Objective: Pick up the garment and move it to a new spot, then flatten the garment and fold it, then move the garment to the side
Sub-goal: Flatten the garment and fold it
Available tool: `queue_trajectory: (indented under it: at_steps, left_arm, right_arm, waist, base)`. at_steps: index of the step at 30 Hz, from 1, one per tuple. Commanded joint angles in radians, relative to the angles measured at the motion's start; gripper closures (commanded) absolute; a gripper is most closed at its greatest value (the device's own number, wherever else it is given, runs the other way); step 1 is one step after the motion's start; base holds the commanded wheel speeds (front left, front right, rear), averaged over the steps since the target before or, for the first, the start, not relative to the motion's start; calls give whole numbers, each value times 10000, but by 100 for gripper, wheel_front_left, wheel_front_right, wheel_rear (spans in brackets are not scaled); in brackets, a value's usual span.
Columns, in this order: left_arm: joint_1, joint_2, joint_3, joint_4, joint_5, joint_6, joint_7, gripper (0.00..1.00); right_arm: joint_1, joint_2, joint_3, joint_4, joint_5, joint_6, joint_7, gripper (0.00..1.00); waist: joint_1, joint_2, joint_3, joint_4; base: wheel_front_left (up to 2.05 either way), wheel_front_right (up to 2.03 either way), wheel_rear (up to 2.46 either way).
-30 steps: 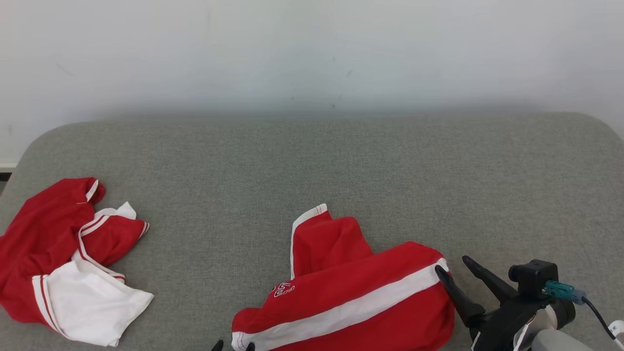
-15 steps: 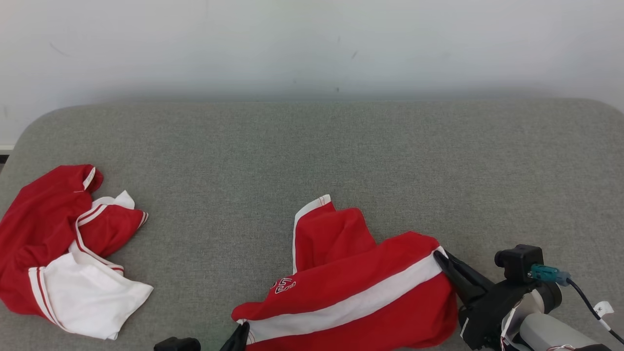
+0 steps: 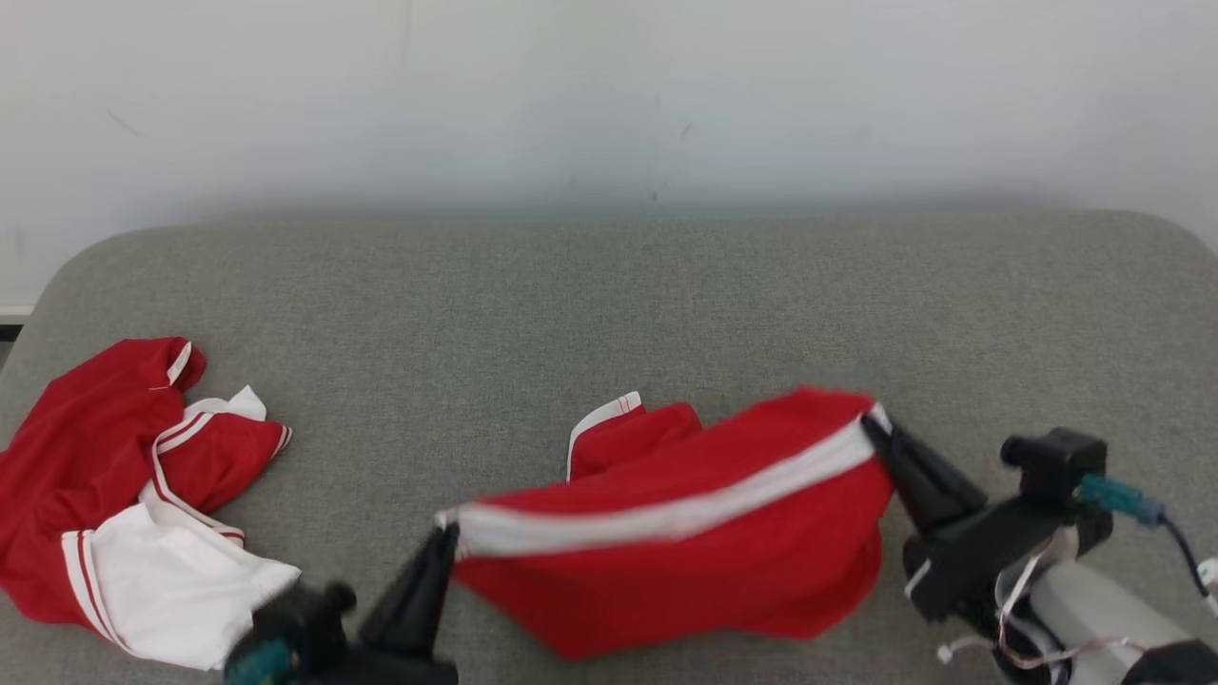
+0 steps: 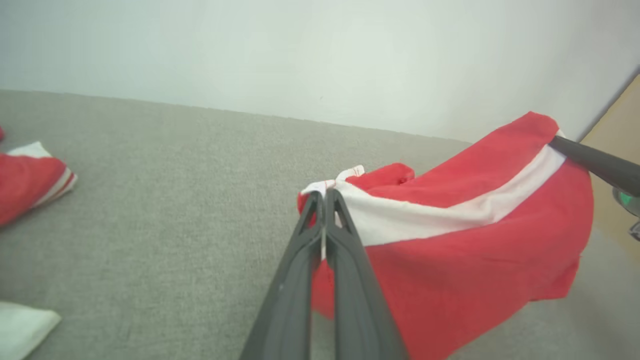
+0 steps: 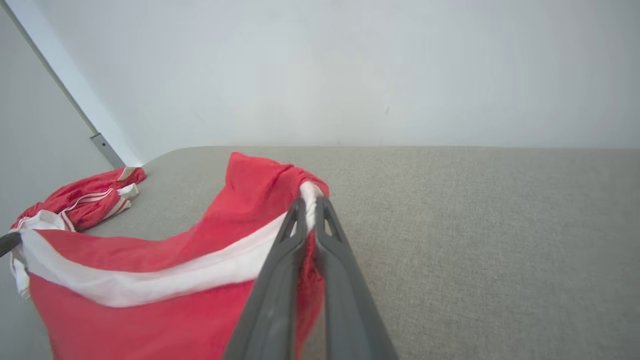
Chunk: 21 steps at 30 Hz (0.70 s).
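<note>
The left gripper [image 3: 445, 540] is closed, its two fingers pressed together on the left end of the white stripe [image 3: 666, 514] of the garment [image 3: 666, 571]. In the left wrist view a thin edge of white cloth shows between the fingers [image 4: 300, 280], with the corner of the garment bunched at their tips. The right gripper [image 3: 880, 433] is likewise closed, pinching the right end of the same stripe; in the right wrist view the cloth gathers into folds around the fingertips. The garment is red and hangs stretched between the two grippers, with the stripe running across it below a band of red and rising from the left gripper to the right gripper. The red body drapes below the stripe, near the front middle of the grey surface [image 3: 609, 304]. Whether the lower edge touches the surface cannot be told. A red flap with a white hem [image 3: 601, 416] sits behind the stretched part, low against the surface. The garment appears blurred in the head view. A second garment [image 3: 114, 514], red and white, lies crumpled on the left end of the surface, well apart from the held one. A pale wall [image 3: 609, 95] stands behind the surface.
</note>
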Motion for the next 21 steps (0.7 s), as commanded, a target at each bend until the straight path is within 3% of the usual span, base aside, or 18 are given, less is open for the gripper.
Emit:
queue_trajectory:
  at_steps: [1, 5, 10, 14, 15, 21]
  left_arm:
    - [-575, 188, 11, -244, 180, -8, 86, 100]
    - [-2585, 860, -220, -1026, 267, -6, 959, 100]
    - [-6174, 1759, -449, -1310, -247, 1, 2449, 100]
    - [-9123, 2026, -608, -676, -757, 3, 3128, 100]
    - [-9123, 2026, -608, -676, -757, 3, 3128, 100]
    - [-13641, 2002, -805, 831, -1239, 3, 3186, 100]
  right_arm:
    - [-329, 95, -249, -72, -127, 10, -47, 100]
    - [-1698, 401, -685, -5, -640, 11, 84, 100]
    - [-4595, 1221, -1207, 657, -1244, 10, 734, 100]
    - [-7218, 1814, -1486, 1471, -1626, 11, 1247, 100]
    - [-7218, 1814, -1486, 1471, -1626, 11, 1247, 100]
    - [-11344, 2329, -1893, 3029, -2239, 11, 1558, 100]
  waist:
    - [1, -1, 49, -22]
    - [1, -1, 456, -184]
    - [1, -1, 1740, -624]
    - [1, -1, 2905, -916]
    - [1, -1, 2905, -916]
    - [1, -1, 4786, -1257]
  base:
    - [0, 0, 0]
    - [0, 0, 0]
    - [0, 0, 0]
    - [0, 0, 0]
    - [0, 0, 0]
    - [0, 0, 0]
